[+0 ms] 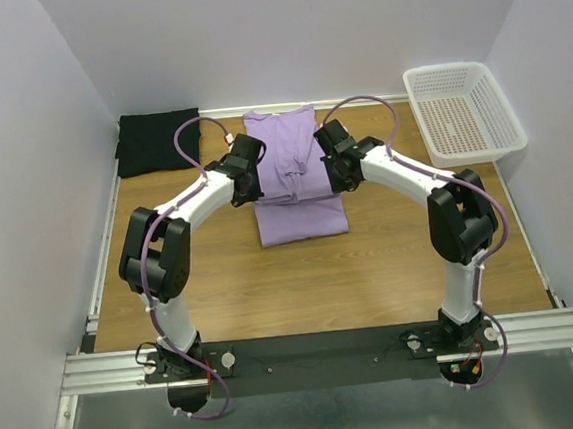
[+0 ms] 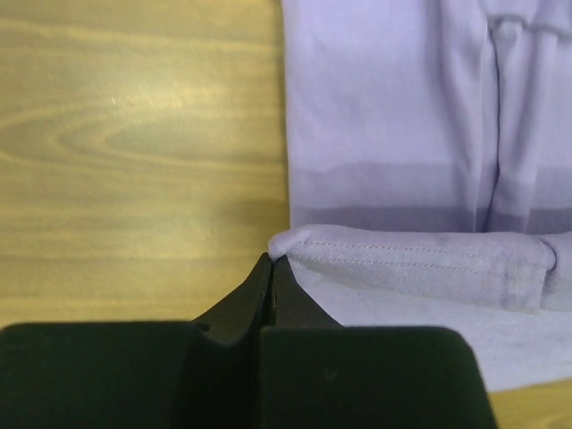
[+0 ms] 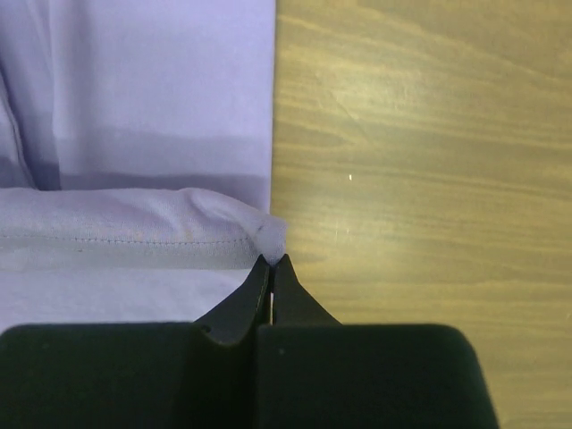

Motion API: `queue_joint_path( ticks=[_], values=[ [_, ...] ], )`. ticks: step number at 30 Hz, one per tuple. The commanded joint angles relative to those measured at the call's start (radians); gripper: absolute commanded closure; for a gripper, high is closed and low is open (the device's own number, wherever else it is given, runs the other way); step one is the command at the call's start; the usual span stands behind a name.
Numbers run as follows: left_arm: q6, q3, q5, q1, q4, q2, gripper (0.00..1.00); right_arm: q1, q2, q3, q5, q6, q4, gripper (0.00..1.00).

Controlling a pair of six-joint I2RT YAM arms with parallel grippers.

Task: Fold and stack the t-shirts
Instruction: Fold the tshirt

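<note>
Purple shirt (image 1: 302, 218), half folded on the table (image 1: 222, 280), pinched at both ends of its raised hem. Well left of left gripper (image 2: 271, 261), black shirt (image 1: 158, 142), folded. Left arm (image 1: 159, 251) elbow-up, reaching inward, fingers pressed together on left hem corner. Right gripper (image 3: 271, 261) mirrored, clamped on right corner. Only from wrists: hem stitching. Only from above: basket (image 1: 454, 67), far right.

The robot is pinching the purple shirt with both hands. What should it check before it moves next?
1. The left gripper is shut on a corner of the lavender shirt: ok.
2. The right gripper is shut on the other corner: ok.
3. Both grips sit about level across the shirt: ok.
4. The black shirt lies apart, at the far left: ok.
5. The basket stands apart, at the far right: ok.
6. Only one cloth layer is pinched: cannot tell.
</note>
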Motion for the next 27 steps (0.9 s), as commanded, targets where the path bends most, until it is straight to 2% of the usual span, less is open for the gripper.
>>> queue_joint_path(
  ticks=[1, 16, 18, 20, 21, 24, 25, 27],
  values=[
    [0.045, 0.028, -0.091, 0.024, 0.057, 0.029, 1.00, -0.018, 0.044, 0.044, 0.057, -0.049, 0.051, 1.00],
    [0.046, 0.006, -0.072, 0.029, 0.137, 0.101, 1.00, -0.042, 0.118, -0.022, 0.054, -0.038, 0.154, 0.99],
    [0.045, 0.005, -0.068, 0.029, 0.141, 0.096, 0.98, -0.041, 0.126, -0.023, 0.059, -0.036, 0.162, 0.96],
    [0.043, 0.001, -0.071, 0.029, 0.143, 0.095, 0.91, -0.044, 0.130, -0.022, 0.057, -0.035, 0.163, 0.90],
    [0.043, -0.002, -0.075, 0.029, 0.141, 0.092, 0.81, -0.042, 0.124, -0.019, 0.051, -0.035, 0.162, 0.80],
    [0.036, -0.008, -0.083, 0.029, 0.135, 0.072, 0.63, -0.042, 0.098, -0.019, 0.030, -0.036, 0.162, 0.65],
    [0.031, -0.011, -0.081, 0.029, 0.135, 0.044, 0.47, -0.042, 0.091, -0.017, 0.021, -0.042, 0.162, 0.59],
    [0.017, -0.018, -0.075, 0.027, 0.134, -0.011, 0.32, -0.041, 0.062, -0.012, -0.021, -0.078, 0.163, 0.55]
  ],
)
